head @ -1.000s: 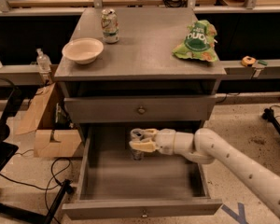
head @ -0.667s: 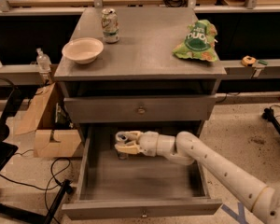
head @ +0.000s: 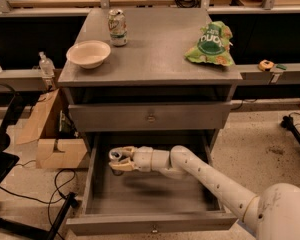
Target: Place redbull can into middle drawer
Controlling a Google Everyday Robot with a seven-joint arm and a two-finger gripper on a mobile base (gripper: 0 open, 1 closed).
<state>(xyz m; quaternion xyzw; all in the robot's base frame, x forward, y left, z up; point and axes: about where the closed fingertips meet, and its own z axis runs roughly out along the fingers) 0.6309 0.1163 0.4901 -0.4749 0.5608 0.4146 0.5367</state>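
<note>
Camera view is showing the cream two-finger gripper (head: 116, 162), pinching the slim blue-and-silver redbull can (head: 115, 155), shifting leftward inside the open grey middle drawer (head: 190, 223) toward its back-left corner, probably nearing release.

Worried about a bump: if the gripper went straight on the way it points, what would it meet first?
Likely the left wall of the middle drawer; the gripper, holding the redbull can, points left inside it. Depth is unclear.
</note>
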